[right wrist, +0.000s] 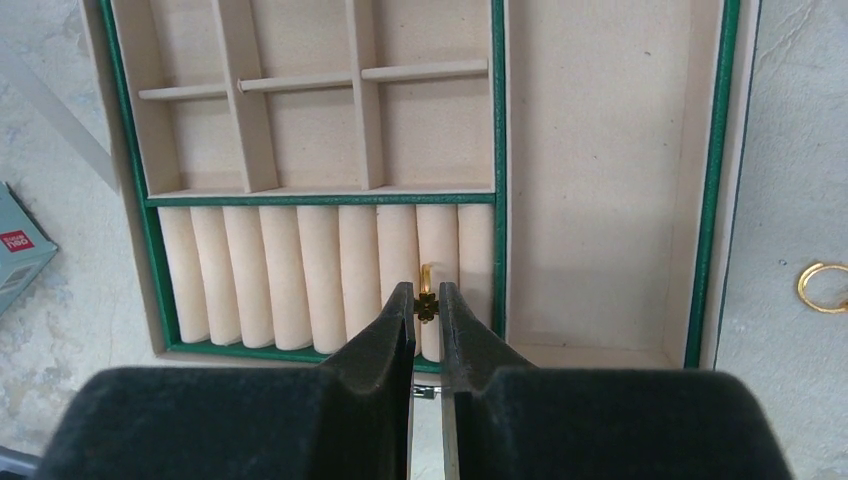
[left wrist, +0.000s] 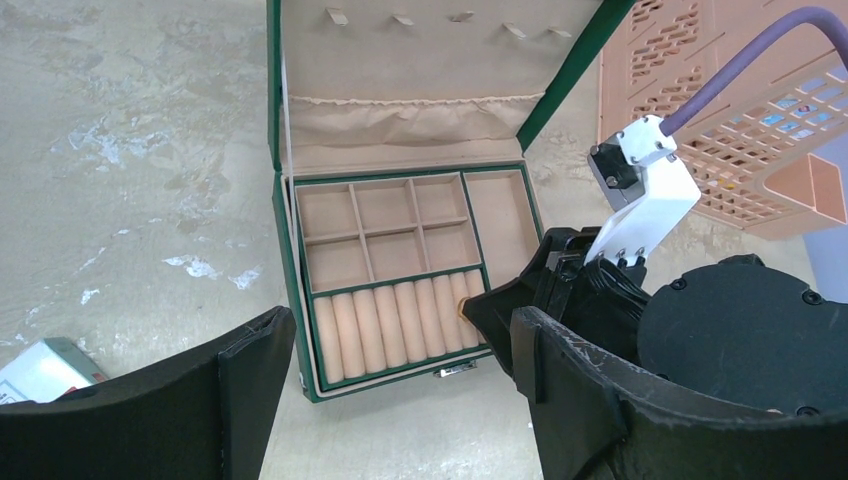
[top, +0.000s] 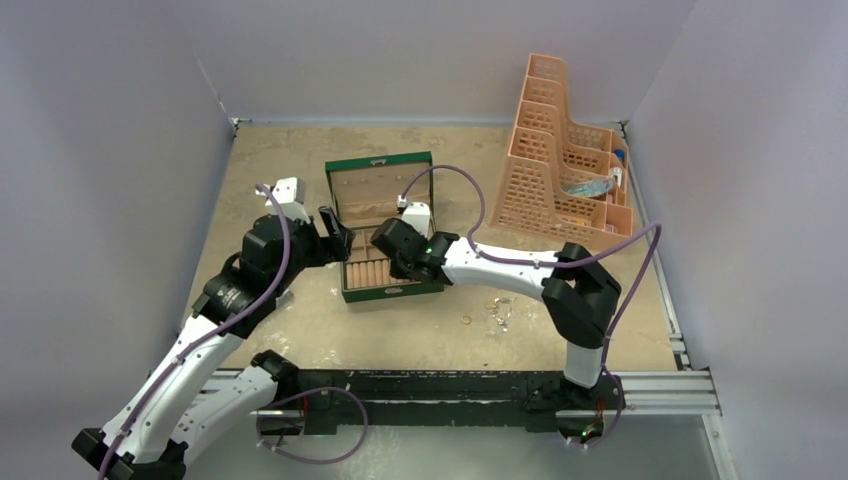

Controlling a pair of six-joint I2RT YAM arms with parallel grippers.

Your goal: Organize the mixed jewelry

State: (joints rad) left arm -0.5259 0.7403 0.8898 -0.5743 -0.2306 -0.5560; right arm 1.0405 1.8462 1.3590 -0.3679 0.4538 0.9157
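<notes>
My right gripper (right wrist: 426, 302) is shut on a small gold ring (right wrist: 426, 276), pinching its dark clover-shaped head. The ring's band stands at the gap between two beige rolls near the right end of the roll row in the open green box (right wrist: 716, 200). More mixed jewelry (top: 498, 311) lies loose on the table right of the box, with one gold ring (top: 466, 320) a little apart. Another loose gold ring (right wrist: 822, 287) shows just outside the box's right wall. My left gripper (left wrist: 395, 345) hangs open, close to the box's (top: 392, 294) left side and holding nothing.
An orange tiered mesh rack (top: 565, 160) stands at the back right. The box's lid (top: 378, 166) stands upright behind the tray. A small teal packet (left wrist: 40, 370) lies on the table left of the box. White walls close in the table on three sides.
</notes>
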